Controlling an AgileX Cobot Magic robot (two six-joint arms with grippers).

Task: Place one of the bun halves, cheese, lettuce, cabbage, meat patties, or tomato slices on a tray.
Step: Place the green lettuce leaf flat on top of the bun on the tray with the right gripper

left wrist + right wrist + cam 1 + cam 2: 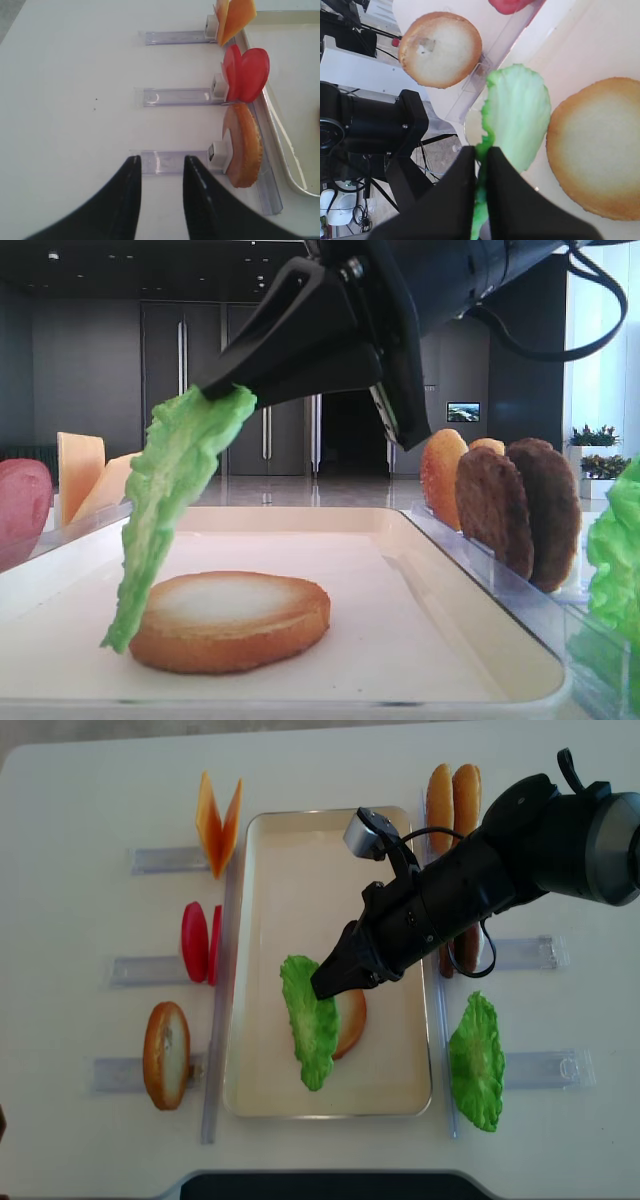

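My right gripper (218, 392) (481, 150) (324, 988) is shut on the edge of a frilly green lettuce leaf (175, 500) (517, 117) (308, 1020). The leaf hangs down over the cream tray (410, 630) (300, 870), its lower tip beside a bun half (235, 620) (597, 150) (353, 1020) lying flat on the tray. From above the leaf covers the bun's left part. My left gripper (160, 159) hovers over the white table left of the tray, jaws apart with nothing between them, near a standing bun half (242, 145) (166, 1055).
Clear holders flank the tray. On the left stand cheese slices (218, 820) (232, 17) and tomato slices (200, 942) (245, 75). On the right are bun halves (452, 795), dark patties (520, 510) and another lettuce leaf (475, 1060) (615, 560).
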